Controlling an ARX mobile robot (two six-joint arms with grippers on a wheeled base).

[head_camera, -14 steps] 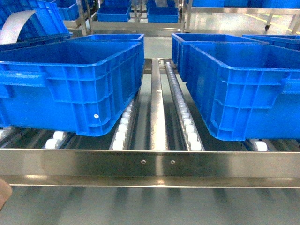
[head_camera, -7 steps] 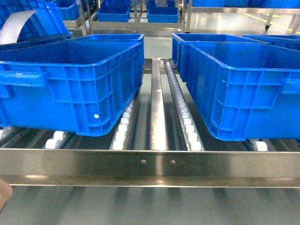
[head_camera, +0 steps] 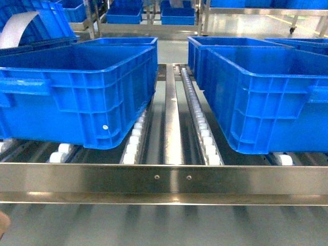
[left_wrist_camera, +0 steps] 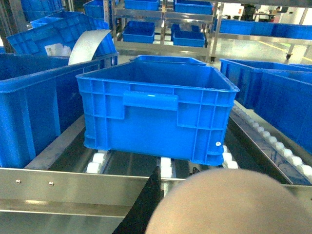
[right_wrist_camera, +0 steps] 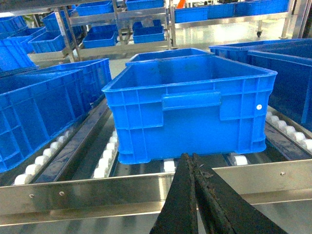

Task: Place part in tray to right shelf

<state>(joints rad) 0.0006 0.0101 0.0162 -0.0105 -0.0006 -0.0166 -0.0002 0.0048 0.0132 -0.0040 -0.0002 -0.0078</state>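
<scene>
room: more steel racks [head_camera: 148,23] with blue crates behind | right shelf [head_camera: 164,179]: shiny front rail, white roller tracks, two big blue crates [head_camera: 77,92] apart on it | tray [left_wrist_camera: 229,202]: beige curve by left gripper, fingers state unclear | right gripper [right_wrist_camera: 195,195] fingers together, empty | part unseen

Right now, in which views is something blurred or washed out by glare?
Left wrist view: a big beige shape at the bottom is out of focus. Head view: glare streaks the shelf's front rail, crates stay sharp. Right wrist view: the right gripper is dark but fairly sharp; the far floor is overexposed.
</scene>
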